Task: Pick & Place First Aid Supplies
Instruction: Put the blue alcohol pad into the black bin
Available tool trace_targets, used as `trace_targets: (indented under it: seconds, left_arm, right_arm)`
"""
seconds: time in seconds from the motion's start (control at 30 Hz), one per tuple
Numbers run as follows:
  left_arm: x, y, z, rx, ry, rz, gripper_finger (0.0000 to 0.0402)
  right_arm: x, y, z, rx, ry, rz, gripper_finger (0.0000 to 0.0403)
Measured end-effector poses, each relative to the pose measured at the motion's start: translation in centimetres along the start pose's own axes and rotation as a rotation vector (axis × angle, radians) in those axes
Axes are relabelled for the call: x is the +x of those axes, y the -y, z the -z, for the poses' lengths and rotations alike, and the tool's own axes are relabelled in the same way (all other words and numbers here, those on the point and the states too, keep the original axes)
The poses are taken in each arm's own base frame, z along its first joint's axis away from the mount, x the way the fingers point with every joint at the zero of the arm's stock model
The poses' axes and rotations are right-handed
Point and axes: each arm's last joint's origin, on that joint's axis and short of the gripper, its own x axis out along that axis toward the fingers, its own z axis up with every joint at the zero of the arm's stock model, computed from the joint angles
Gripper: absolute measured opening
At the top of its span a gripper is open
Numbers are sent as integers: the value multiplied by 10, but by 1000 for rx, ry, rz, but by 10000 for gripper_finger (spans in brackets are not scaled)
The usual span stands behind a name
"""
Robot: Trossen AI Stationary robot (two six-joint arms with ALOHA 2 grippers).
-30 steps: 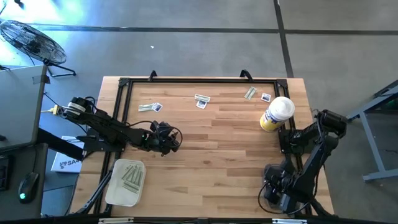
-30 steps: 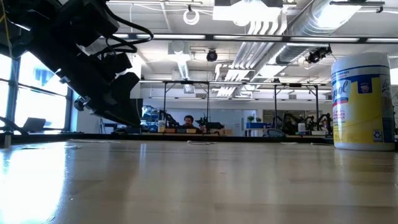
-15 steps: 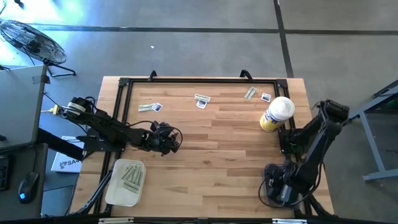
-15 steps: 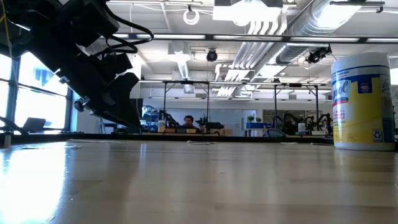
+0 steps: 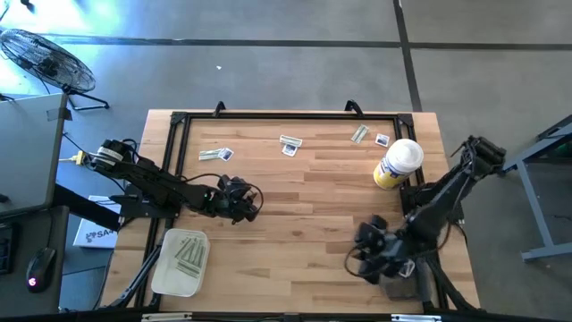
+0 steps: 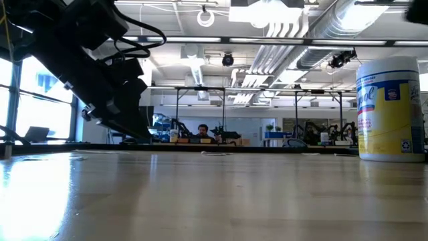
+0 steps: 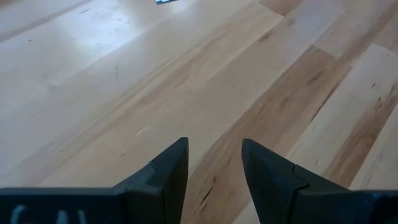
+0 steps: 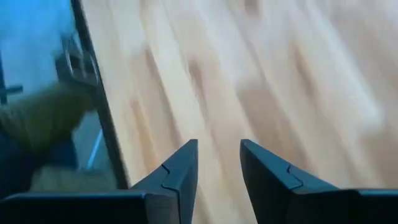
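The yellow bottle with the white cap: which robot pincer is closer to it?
The right one. The right pincer sits below the yellow bottle near the table's front edge. The left pincer is much farther away, across the table on the bottle's other side.

Left end effector (image 5: 243, 200) and right end effector (image 5: 368, 253), both parted, empty.

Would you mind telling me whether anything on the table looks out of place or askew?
One thing stands out: a large yellow wipes canister stands upright at the far right, among small flat packets scattered along the far edge. It looks unlike them. Nothing appears spilled or damaged; a tray near the left front corner holds strips.
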Motion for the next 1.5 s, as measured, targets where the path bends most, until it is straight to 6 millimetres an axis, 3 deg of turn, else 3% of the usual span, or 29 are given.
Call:
trace_targets:
  seconds: [0.17,0.3,0.6,0.87,1.0,1.2,1.5]
  left_arm:
    - [0,4,-3,21,6,48,147]
    - [0,5,-3,55,-7,70,147]
    - [-3,4,-5,53,-6,71,147]
    - [-3,3,-4,63,-12,59,147]
    - [-3,2,-3,72,-18,50,147]
    - [-3,1,-2,81,-30,46,147]
    - [-3,0,-1,84,-36,39,147]
  right_arm:
    - [31,3,-47,-200,168,4,113]
    - [64,19,-86,-319,259,90,114]
    - [152,89,-159,-320,398,313,114]
    - [182,177,-202,-183,462,455,115]
    - [198,212,-212,-158,510,442,115]
    - [208,255,-214,-91,467,469,115]
    - [218,263,-211,-152,421,415,115]
